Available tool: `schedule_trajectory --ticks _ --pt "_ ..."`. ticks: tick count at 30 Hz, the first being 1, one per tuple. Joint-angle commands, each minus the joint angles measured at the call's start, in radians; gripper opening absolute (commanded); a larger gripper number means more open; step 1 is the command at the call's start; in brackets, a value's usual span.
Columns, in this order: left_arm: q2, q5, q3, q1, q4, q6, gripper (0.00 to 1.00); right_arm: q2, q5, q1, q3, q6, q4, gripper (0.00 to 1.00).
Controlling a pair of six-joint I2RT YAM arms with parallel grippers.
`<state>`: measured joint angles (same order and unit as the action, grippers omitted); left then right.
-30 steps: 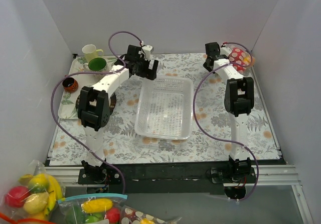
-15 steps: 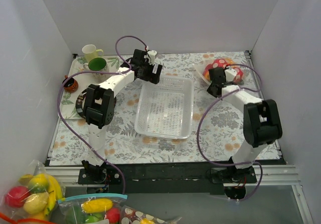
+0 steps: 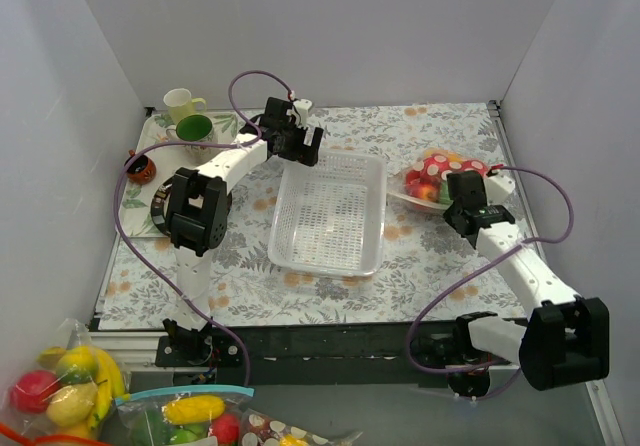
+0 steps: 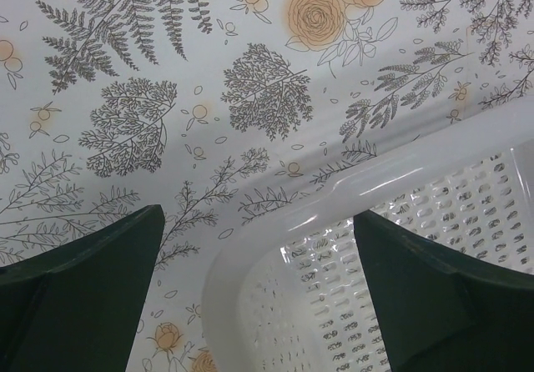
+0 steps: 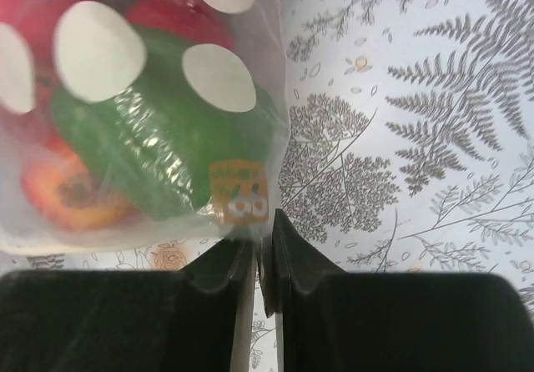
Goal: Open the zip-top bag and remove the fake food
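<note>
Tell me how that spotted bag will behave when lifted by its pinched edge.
Likely floppy: the bag is thin crinkled film, so it should sag below the right tool. Probably bottom-heavy, since the fake food bunches together loosely.

The bag runs off the right wrist view at 10 o'clock, mouth unseen; its lower corner vanishes between the fingers. The left wrist view cuts the basket at 4 o'clock.
</note>
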<state>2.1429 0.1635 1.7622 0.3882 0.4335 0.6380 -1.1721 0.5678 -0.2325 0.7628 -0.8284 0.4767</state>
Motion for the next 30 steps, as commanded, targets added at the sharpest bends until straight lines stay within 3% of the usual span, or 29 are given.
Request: schedule_trajectory --ticks 1,4,7,9,15,21,30 --pt "-0.087 0.033 0.006 -0.003 0.007 0.005 0.98 0.036 -0.011 0.013 0.097 0.127 -0.018 0.42" --pt "-0.095 0.031 0.04 -0.003 0.02 -0.014 0.98 -0.05 0.038 -0.031 0.248 0.234 0.074 0.69" --pt "-0.089 0.031 0.097 -0.003 0.043 -0.023 0.98 -0.092 0.139 -0.138 0.303 0.349 0.08 0.76" --pt "-0.078 0.041 0.115 -0.003 0.054 -0.024 0.98 -0.103 0.181 -0.256 0.308 0.411 0.053 0.76" --pt "-0.049 0.024 0.102 0.003 0.053 -0.014 0.98 -0.172 0.337 -0.604 0.204 0.924 -0.269 0.73" --pt "-0.015 -0.021 0.062 0.003 0.019 -0.044 0.98 -0.262 0.474 -0.633 0.159 1.122 -0.427 0.73" --pt "-0.032 -0.104 -0.107 0.001 -0.077 -0.147 0.98 -0.167 0.498 -0.614 0.122 1.063 -0.334 0.72"
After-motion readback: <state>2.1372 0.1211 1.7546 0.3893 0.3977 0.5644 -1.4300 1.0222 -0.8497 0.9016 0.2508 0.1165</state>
